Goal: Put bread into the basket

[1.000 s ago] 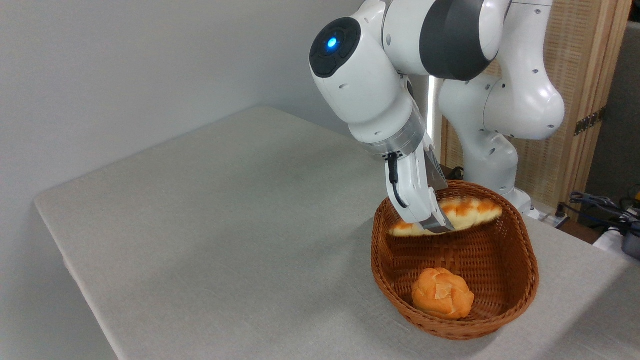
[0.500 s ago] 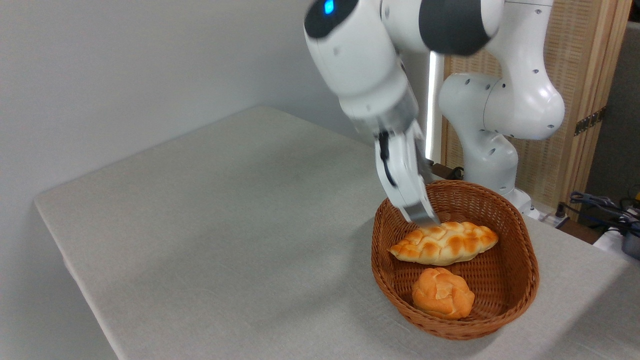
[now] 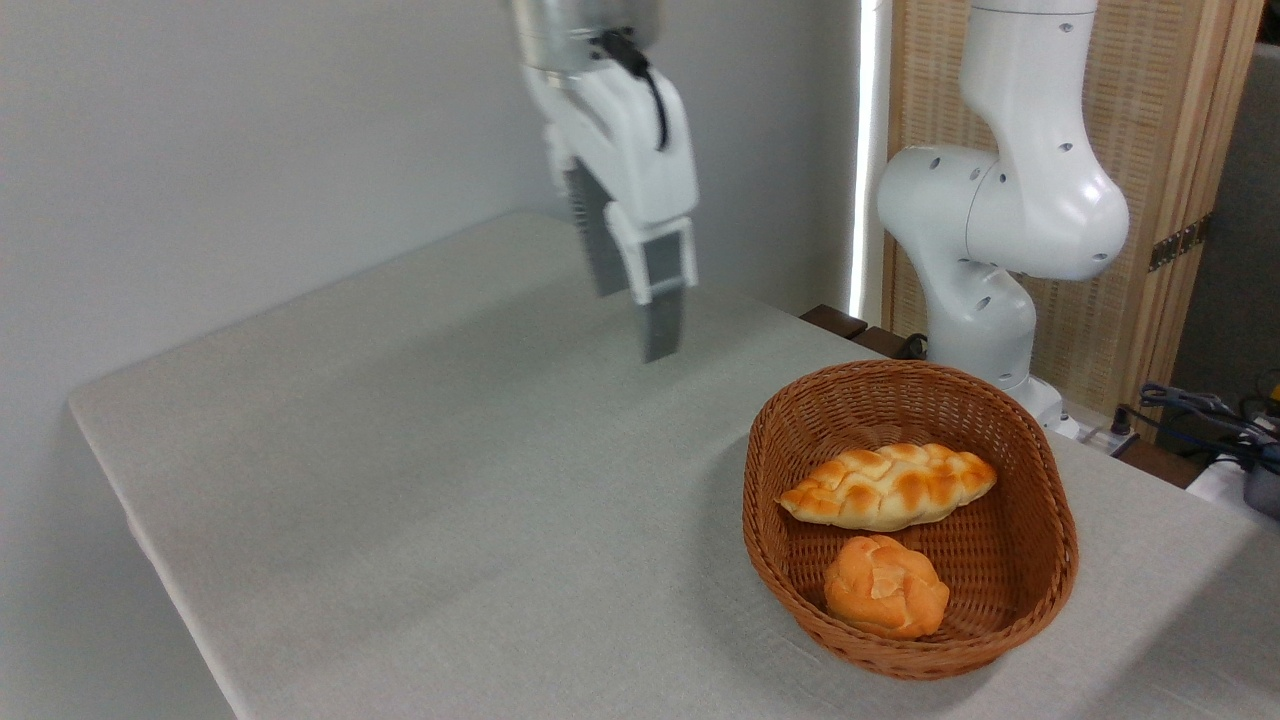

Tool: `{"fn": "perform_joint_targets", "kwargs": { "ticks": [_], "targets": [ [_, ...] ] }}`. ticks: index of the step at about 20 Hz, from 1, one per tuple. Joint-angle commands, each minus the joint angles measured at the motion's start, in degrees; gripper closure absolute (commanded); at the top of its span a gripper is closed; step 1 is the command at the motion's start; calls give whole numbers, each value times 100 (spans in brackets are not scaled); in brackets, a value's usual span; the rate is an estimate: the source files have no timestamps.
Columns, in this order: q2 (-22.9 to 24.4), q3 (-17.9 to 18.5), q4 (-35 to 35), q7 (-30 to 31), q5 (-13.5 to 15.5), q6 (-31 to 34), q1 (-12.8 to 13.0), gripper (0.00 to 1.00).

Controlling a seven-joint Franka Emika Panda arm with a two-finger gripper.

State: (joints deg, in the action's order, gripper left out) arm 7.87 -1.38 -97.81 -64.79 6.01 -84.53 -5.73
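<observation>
The braided bread (image 3: 888, 486) lies across the back half of the oval wicker basket (image 3: 1040, 590) at the right of the table. In front of it in the same basket sits a small round orange bun (image 3: 886, 586). My gripper (image 3: 636, 318) hangs high above the table, well up and to the left of the basket. Its two grey fingers (image 3: 662, 315) stand apart with nothing between them, so it is open.
The grey cloth-covered table (image 3: 430, 480) spreads out to the left of the basket. My white arm base (image 3: 985, 300) stands behind the basket, before a wooden screen (image 3: 1150, 170). Cables (image 3: 1200, 410) lie at the far right.
The gripper let go of the bread, which dropped into the basket. The arm then rose and swung up and left, away from the basket.
</observation>
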Motion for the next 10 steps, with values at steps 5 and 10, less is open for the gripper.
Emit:
{"fn": "perform_joint_targets", "kwargs": {
  "ticks": [5, 10],
  "targets": [
    [-682, -293, 746, 2084, 32, -907, 54, 0],
    [-638, -188, 694, 2321, 6, -881, 265, 0]
  ]
}}
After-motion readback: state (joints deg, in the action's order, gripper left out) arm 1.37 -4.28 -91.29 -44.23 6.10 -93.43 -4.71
